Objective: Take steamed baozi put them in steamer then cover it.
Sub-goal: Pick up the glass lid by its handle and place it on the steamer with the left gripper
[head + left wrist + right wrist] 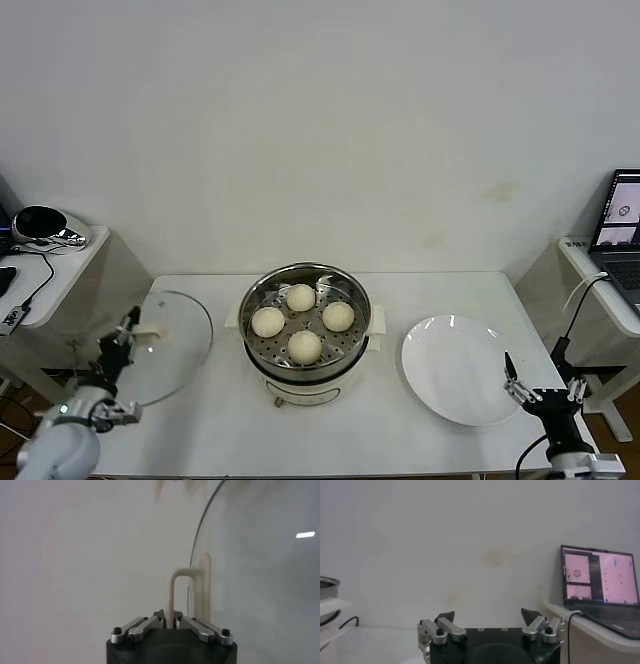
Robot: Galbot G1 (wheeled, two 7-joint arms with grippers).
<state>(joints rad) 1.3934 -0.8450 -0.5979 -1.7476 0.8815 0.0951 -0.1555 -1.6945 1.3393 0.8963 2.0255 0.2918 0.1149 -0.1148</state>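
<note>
Left hand: at the left edge of the desk, fingers closed narrow on the cream-white handle of the cover.
Cover: clear glass lid with metal rim, held at its centre handle by the left hand; in the head view it overlaps the desk's left edge. It is lifted off the desk.
Steamer: shiny steel pot on a white base, mid-desk, well apart from the left hand on the side toward the right hand; uncovered.
Steamed baozi: four buns on the perforated tray inside the steamer, spaced in a ring, none touching.
Right hand: off the desk's right front corner, fingers spread wide, holding nothing.
Plate: flat, white, just beside the right hand, between it and the steamer.
Laptop: open, screen lit, on a side desk beyond the right hand.
</note>
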